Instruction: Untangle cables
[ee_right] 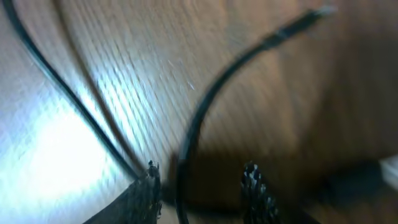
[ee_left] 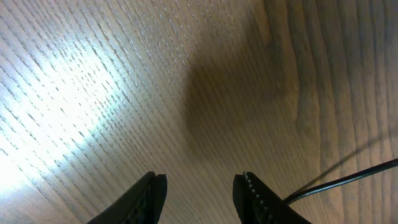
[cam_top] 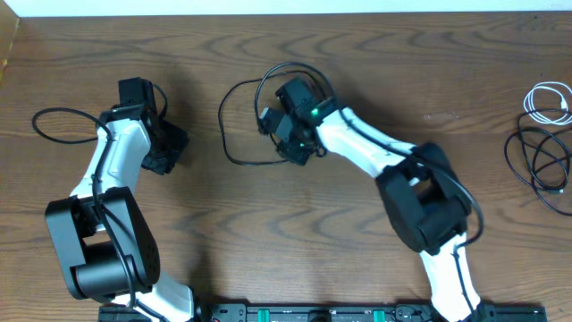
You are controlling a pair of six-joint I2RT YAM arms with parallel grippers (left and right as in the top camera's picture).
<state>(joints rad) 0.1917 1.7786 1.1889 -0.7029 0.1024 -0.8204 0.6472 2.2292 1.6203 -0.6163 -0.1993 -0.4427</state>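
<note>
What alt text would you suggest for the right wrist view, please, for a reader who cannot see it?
Blurred close-up: a black cable runs up between the parted jaws of the right gripper, then curves right to its plug end, over a wooden table.

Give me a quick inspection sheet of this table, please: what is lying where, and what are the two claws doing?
Surface: wood-grain table, no spills seen.
Job's things: black cable loop at centre; white coiled cable and black cable bundle at the right edge.
Clutter: nothing seen.
Grippers: left gripper open, nothing between its fingers; right gripper open, a black cable running between its fingers, view blurred.
Cables: arm wiring loops out at the far left.
Surroundings: dark rail along the near edge.
</note>
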